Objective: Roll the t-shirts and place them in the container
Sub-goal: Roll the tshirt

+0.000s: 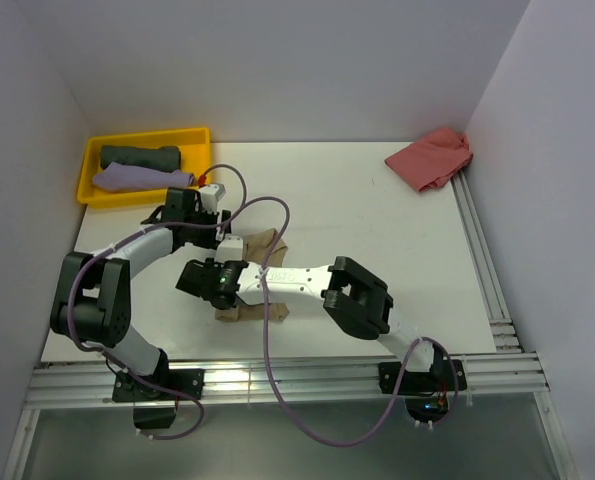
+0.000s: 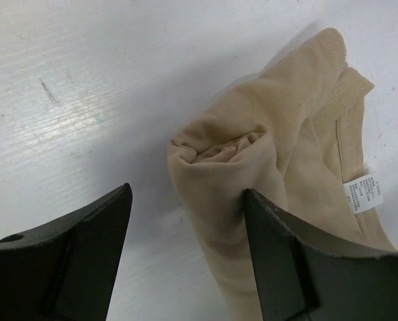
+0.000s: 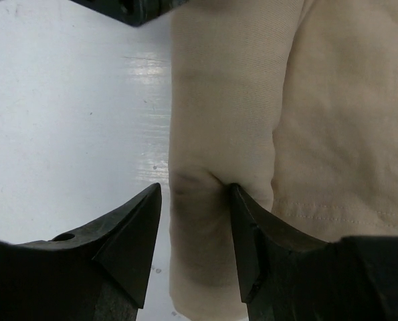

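I held left tool (image 2: pixel 186 194) wide at tan t-shirt (image 2: pixel 279 134) roll's end | right tool (image 3: pixel 195 188) part open astride it, likely steadying roll

A tan-beige t-shirt (image 1: pixel 263 244) is seen rolled into a loose, thick tube on the white table (image 1: pixel 377 250), left of centre. Its spiralled end is shown in the left wrist view. A stitched, hemmed part is left lying flat beside the roll, and a white label (image 2: pixel 363 192) is sewn there. A salmon-red t-shirt (image 1: pixel 430 158) is left crumpled at the far right corner. A dark grey-green t-shirt (image 1: pixel 140 157) and a lilac t-shirt (image 1: pixel 142 179) are kept rolled, touching side by side, in a yellow tray (image 1: pixel 147 134) at the far left.
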### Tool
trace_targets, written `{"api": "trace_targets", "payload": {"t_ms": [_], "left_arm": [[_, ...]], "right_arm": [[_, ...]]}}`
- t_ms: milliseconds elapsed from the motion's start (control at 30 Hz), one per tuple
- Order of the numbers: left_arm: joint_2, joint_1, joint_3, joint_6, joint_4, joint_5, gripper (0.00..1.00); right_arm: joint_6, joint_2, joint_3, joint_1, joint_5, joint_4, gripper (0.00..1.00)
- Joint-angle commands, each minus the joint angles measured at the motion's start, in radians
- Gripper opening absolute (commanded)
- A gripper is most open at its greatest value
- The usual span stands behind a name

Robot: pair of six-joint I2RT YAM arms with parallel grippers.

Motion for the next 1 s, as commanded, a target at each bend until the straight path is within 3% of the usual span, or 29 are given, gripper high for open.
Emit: {"api": "trace_targets", "payload": {"t_ms": [0, 100, 233, 400, 533, 600, 733, 767, 833, 967], "left_arm": [[-0.052, 0.005, 0.045, -0.005, 0.006, -0.031, 0.74], [-0.07, 0.021, 0.048, -0.019, 0.021, -0.065, 0.76], [-0.099, 0.056, 0.044, -0.037, 0.043, -0.098, 0.86], [-0.144, 0.094, 0.024, -0.056, 0.071, -0.106, 0.89], [-0.168, 0.119, 0.022, -0.061, 0.069, -0.08, 0.9], [-0.174, 0.123, 0.012, -0.057, 0.072, -0.053, 0.89], [-0.197, 0.126, -0.01, -0.047, 0.078, 0.01, 0.89], [-0.199, 0.126, -0.013, -0.044, 0.077, 0.035, 0.89], [-0.196, 0.126, -0.015, -0.038, 0.071, 0.059, 0.89], [-0.17, 0.126, -0.015, -0.025, 0.052, 0.108, 0.88]], "right_arm": [[0.007, 0.055, 0.033, 0.007, 0.008, -0.111, 0.54], [0.013, 0.067, 0.042, 0.007, 0.005, -0.146, 0.55], [0.024, 0.081, 0.043, 0.007, -0.001, -0.186, 0.56], [0.032, 0.095, 0.036, 0.007, -0.006, -0.206, 0.55], [0.032, 0.064, -0.019, 0.004, -0.019, -0.142, 0.39], [0.012, 0.006, -0.114, -0.002, -0.062, -0.015, 0.26], [-0.042, -0.13, -0.343, -0.033, -0.188, 0.312, 0.15], [-0.062, -0.188, -0.451, -0.054, -0.222, 0.473, 0.13], [-0.073, -0.27, -0.62, -0.08, -0.331, 0.742, 0.13], [-0.063, -0.321, -0.763, -0.142, -0.456, 0.981, 0.13]]}}
